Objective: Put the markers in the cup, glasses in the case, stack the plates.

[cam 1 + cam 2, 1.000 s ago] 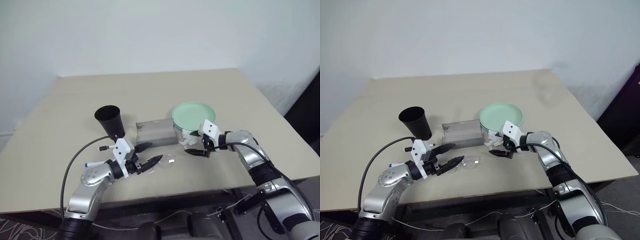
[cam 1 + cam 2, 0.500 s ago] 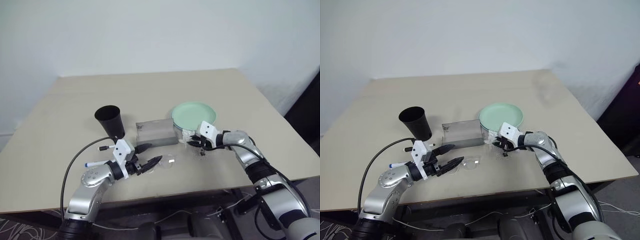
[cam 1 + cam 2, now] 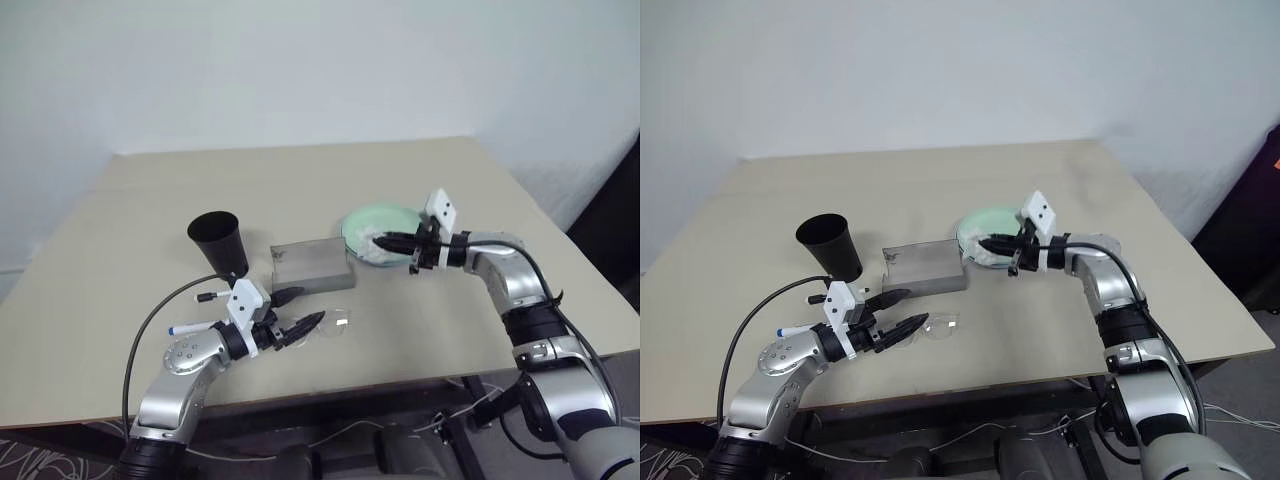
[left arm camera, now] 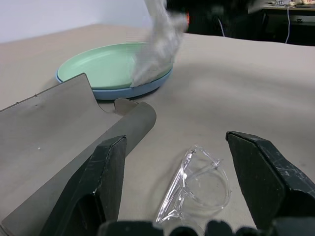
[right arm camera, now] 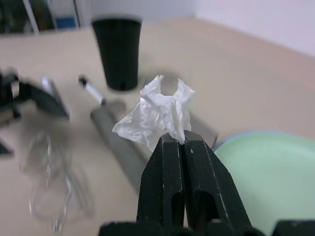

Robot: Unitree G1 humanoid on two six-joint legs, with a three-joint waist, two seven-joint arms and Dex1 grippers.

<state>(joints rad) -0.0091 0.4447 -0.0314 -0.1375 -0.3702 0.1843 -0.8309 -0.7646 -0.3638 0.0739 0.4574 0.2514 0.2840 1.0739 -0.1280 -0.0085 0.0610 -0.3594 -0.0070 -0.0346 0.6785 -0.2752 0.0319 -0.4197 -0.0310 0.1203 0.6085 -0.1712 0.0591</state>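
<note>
Right gripper (image 5: pixel 179 140) clamped on a white tissue (image 5: pixel 156 114), held above the near left rim of the mint plate (image 3: pixel 375 222), stacked on the blue plate (image 4: pixel 118 92). Left gripper (image 3: pixel 304 307) spread wide, low over the table (image 3: pixel 300 180), glasses (image 4: pixel 197 184) lying just beyond its tips. Case (image 3: pixel 312 266) open between cup (image 3: pixel 220 241) and plates. Markers (image 3: pixel 208 296) near the left wrist

A beige table (image 3: pixel 300 180) stands against a plain white wall (image 3: pixel 300 70).
</note>
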